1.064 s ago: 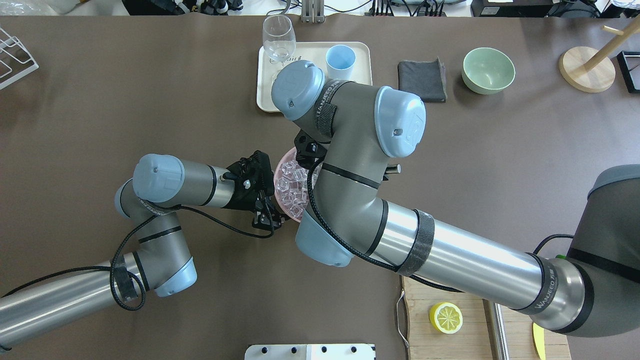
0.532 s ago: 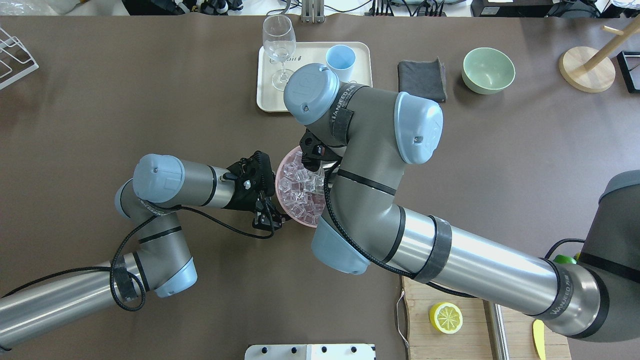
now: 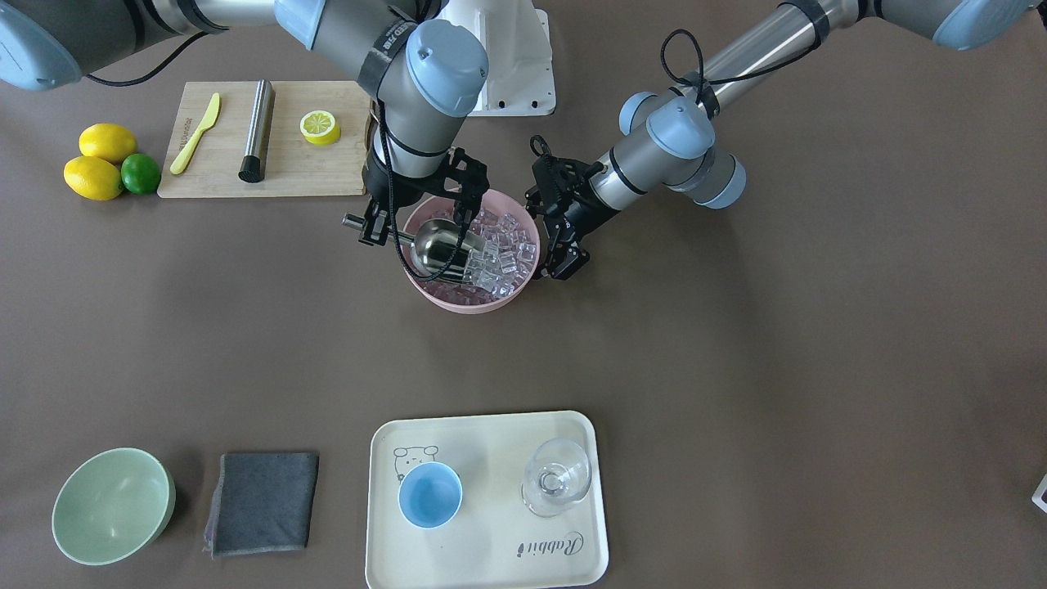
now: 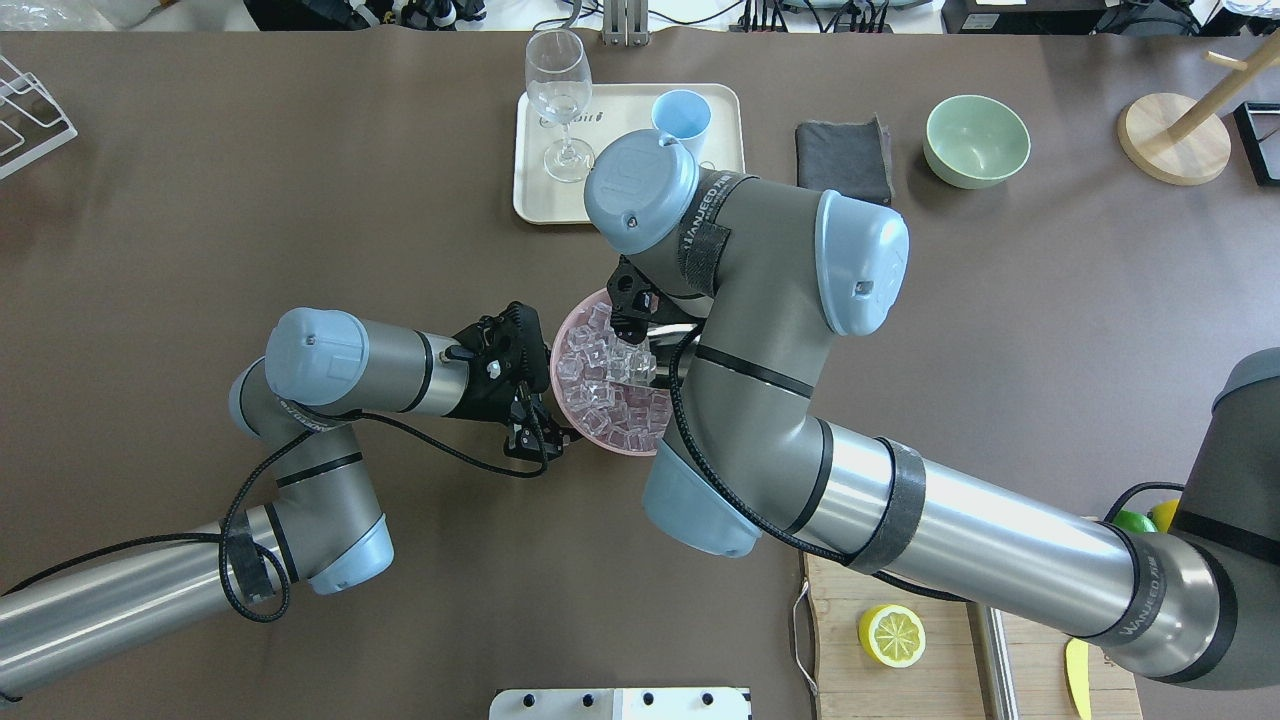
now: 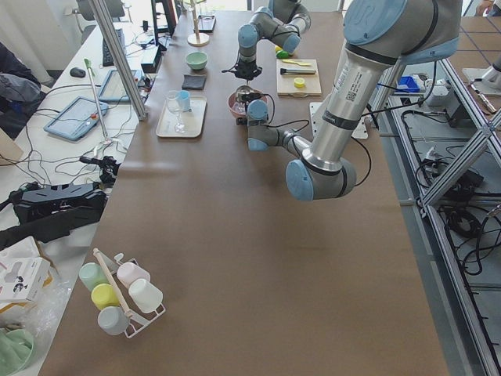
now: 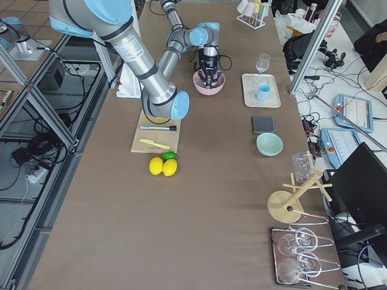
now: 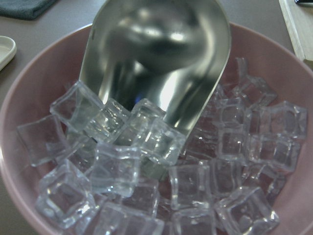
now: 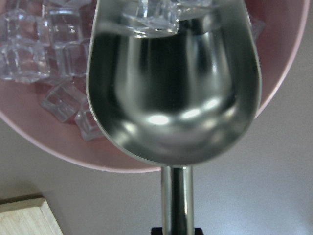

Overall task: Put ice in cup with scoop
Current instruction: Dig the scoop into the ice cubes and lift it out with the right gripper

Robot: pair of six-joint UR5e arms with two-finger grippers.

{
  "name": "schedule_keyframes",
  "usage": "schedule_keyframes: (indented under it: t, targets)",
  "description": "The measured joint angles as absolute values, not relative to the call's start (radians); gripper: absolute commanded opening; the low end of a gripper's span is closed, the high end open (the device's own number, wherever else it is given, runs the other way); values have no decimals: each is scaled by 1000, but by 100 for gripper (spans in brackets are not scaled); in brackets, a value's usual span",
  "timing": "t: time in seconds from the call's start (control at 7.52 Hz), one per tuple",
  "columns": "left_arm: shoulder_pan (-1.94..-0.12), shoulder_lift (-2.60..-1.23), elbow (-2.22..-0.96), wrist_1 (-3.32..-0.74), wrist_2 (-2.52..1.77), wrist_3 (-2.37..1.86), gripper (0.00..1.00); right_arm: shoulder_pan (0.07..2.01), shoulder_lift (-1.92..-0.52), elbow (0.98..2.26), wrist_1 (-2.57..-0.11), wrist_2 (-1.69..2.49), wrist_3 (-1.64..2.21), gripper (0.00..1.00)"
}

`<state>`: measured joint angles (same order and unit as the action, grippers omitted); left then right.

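The steel scoop (image 3: pixel 438 245) lies tilted in a pink bowl (image 3: pixel 458 307), its mouth pushed into the ice (image 3: pixel 503 245). My right gripper (image 3: pixel 372 227) is shut on the scoop's handle at the bowl's edge. The right wrist view shows the trough (image 8: pixel 171 98) with a few cubes at its lip (image 8: pixel 146 14). The left wrist view shows the scoop (image 7: pixel 156 63) against the heap of ice (image 7: pixel 146 186). My left gripper (image 3: pixel 550 266) is open at the bowl's rim on the opposite side. The light-blue cup (image 3: pixel 430 494) stands empty on the tray, apart from both grippers.
A cream tray (image 3: pixel 491 556) also carries a clear stemmed glass (image 3: pixel 556 477). A grey cloth (image 3: pixel 262 501) and a pale green bowl (image 3: pixel 110 505) lie beside it. A cutting board (image 3: pixel 270 172) holds a steel cylinder (image 3: pixel 256 129), a lemon half and a yellow knife.
My right arm has shifted slightly toward the overhead view's right, uncovering more of the bowl with the scoop still in the ice. The left arm and the bowl have not moved.
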<state>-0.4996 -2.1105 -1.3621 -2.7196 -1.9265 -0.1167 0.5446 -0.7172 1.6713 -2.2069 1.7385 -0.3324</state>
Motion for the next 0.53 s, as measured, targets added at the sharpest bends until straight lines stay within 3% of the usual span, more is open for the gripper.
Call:
schedule_keyframes:
  t: [0.53]
  targets:
    - [-499,-2110,-1362,-2719,-1927,-117,98,545,-752,1699,-2139,1769,-257,0]
